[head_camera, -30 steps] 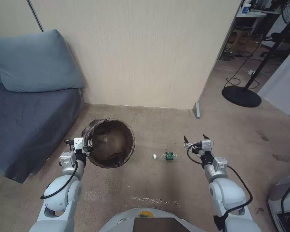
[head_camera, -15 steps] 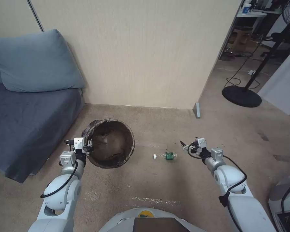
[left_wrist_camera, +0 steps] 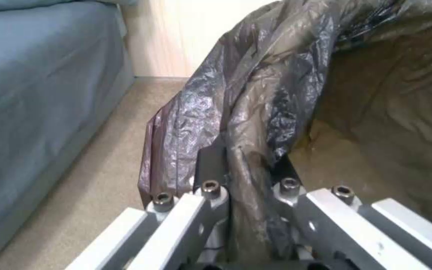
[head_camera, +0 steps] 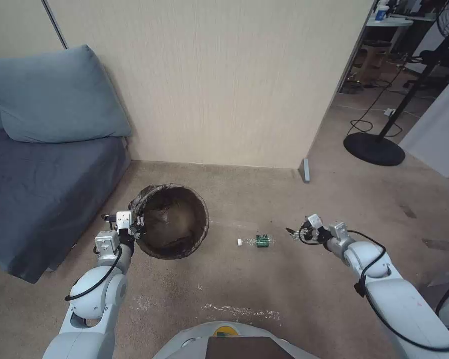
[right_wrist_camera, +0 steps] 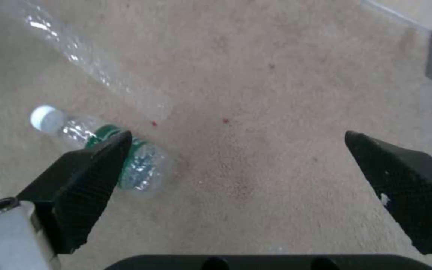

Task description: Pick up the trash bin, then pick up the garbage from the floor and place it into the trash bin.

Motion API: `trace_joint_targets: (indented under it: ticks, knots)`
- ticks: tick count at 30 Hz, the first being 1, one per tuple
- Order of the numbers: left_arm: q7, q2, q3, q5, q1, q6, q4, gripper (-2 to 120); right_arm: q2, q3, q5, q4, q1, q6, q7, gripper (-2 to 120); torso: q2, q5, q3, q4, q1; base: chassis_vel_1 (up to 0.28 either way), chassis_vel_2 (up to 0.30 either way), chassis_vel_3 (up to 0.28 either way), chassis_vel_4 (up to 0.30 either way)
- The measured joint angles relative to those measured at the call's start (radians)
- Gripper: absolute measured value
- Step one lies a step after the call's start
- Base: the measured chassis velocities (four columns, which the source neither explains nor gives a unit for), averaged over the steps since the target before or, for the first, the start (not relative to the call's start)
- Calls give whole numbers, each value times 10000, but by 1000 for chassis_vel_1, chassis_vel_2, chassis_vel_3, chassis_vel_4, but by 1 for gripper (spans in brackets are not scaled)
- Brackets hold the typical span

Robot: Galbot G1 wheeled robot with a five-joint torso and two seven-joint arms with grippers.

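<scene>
**Bottle on the carpet just off the open right claw; left claw pinches the bin rim**

The clear bottle with a green label [head_camera: 255,242] lies on its side on the beige carpet [head_camera: 264,284], white cap pointing toward the trash bin [head_camera: 172,222] and base toward the right gripper [head_camera: 295,233]. It sits between the bin and that gripper, near the gripper's tips but apart from them.

In the right wrist view, the right gripper [right_wrist_camera: 236,165] has its two black fingers spread wide with nothing between them. The bottle [right_wrist_camera: 126,165] shows partly behind one fingertip [right_wrist_camera: 93,176], off to that side of the gap and not centred in it; bare carpet fills the space between the fingers. That fingertip does not touch the bottle.

The left gripper [head_camera: 136,229] is at the side of the bin nearest the blue sofa [head_camera: 40,184]. The left wrist view shows its fingers [left_wrist_camera: 211,168] closed on the bin's rim, one outside and one inside, with the crinkly dark bag [left_wrist_camera: 256,93] bunched between them. The bin stands close to the pale wall panel [head_camera: 209,80].
</scene>
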Motion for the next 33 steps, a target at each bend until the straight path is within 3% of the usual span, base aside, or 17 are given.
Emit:
trace_joint_targets:
  ticks: [10,22,33]
  knots:
    - [-48,-118,-58,20,-5,65,20,4,-666,-2129,191,-1329,1485,356,-105,100,0,-3,0,-1,0,0,0,0,0]
    - [-51,-176,-25,157,-10,78,196,4,69,-3676,24,-2818,2527,603,-107,100,0,-2,0,0,0,0,0,0,0]
    - [-29,-209,-5,186,15,56,192,4,517,-4237,-66,-3689,2850,836,181,100,0,-3,-1,-1,0,0,0,0,0]
